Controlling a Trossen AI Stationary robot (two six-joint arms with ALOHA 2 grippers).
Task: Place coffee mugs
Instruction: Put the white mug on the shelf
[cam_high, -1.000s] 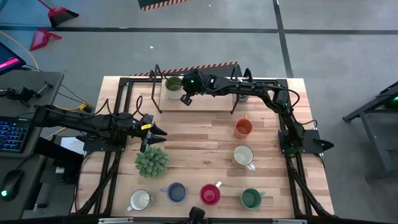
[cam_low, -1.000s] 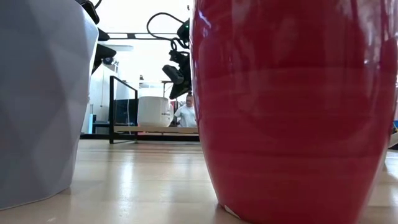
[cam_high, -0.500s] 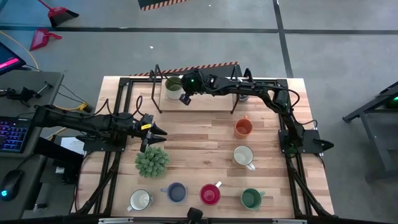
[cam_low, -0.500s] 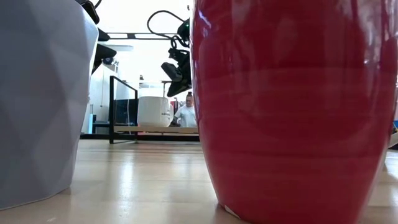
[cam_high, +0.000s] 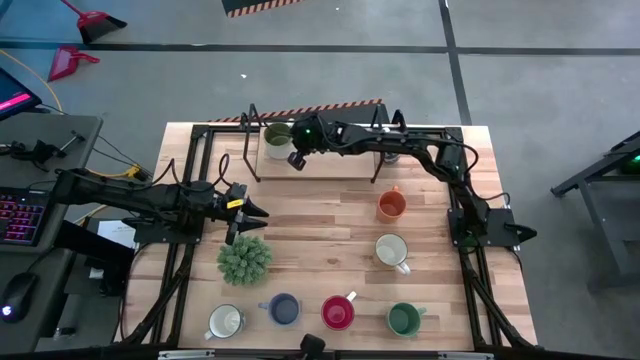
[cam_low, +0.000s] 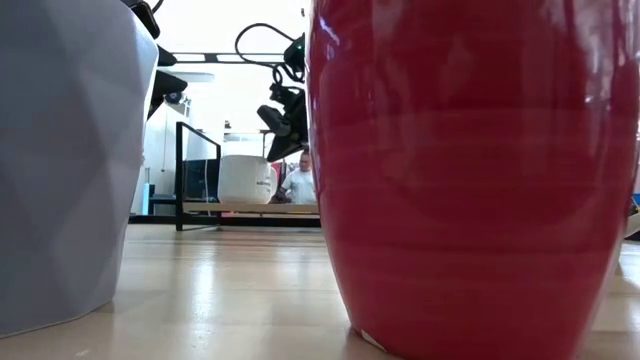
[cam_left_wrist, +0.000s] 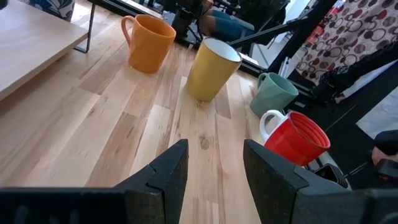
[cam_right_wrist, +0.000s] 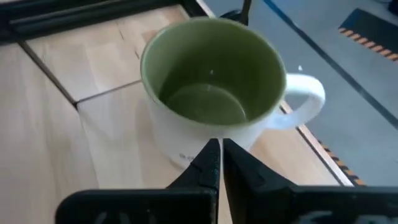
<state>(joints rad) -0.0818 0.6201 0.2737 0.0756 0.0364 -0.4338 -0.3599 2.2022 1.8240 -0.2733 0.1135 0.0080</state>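
A white mug with an olive-green inside (cam_right_wrist: 214, 93) stands upright on its base on the raised wooden shelf (cam_high: 330, 165) at the table's far edge; it also shows as the mug (cam_high: 278, 138) and the mug (cam_low: 247, 178). My right gripper (cam_right_wrist: 219, 152) is shut, its tips right at this mug's outer wall, on the side away from the handle (cam_right_wrist: 305, 99); my right gripper (cam_high: 298, 156) reaches in from the right. My left gripper (cam_left_wrist: 214, 168) stands open over bare wood at the table's left, above the plant (cam_high: 245, 258); my left gripper (cam_high: 250, 212) holds nothing. My right gripper's shut fingertips (cam_right_wrist: 211, 149) stand against the white mug's outer wall (cam_right_wrist: 186, 140), below the rim, slanting down from the table's right. I cannot tell whether they touch it. The mug stands upright on the shelf.
On the table stand an orange mug (cam_high: 391, 205) and a yellow mug (cam_high: 390, 250) at the right. Along the near edge are a white mug (cam_high: 225, 322), a blue mug (cam_high: 283, 308), a red mug (cam_high: 337, 312) and a green mug (cam_high: 403, 319). Black shelf legs (cam_high: 250, 160) rise at the far edge.
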